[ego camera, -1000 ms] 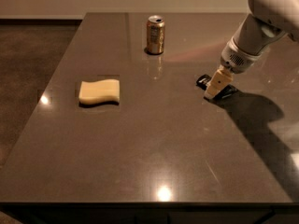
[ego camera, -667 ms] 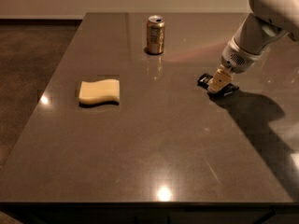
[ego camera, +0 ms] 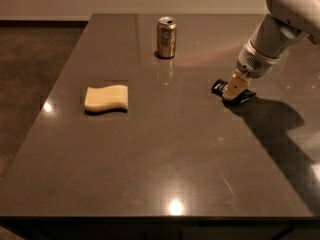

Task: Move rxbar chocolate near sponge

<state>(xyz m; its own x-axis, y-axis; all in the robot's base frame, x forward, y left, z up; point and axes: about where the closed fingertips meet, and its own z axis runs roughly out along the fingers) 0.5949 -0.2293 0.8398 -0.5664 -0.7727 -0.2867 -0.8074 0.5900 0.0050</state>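
The rxbar chocolate (ego camera: 218,87) is a small black wrapped bar lying flat on the dark table (ego camera: 165,154), right of centre. My gripper (ego camera: 234,90) reaches down from the upper right and sits on top of the bar, covering its middle; the bar's ends stick out on both sides. The sponge (ego camera: 106,98) is a pale yellow wavy-edged block lying on the left part of the table, far from the bar.
A gold-brown soda can (ego camera: 166,37) stands upright at the back middle of the table. The arm's shadow falls on the table to the right of the bar. The table's left edge drops to a dark floor (ego camera: 30,84).
The gripper shifted slightly over the bar and is down on it now. The bar, sponge and can stay where they were.
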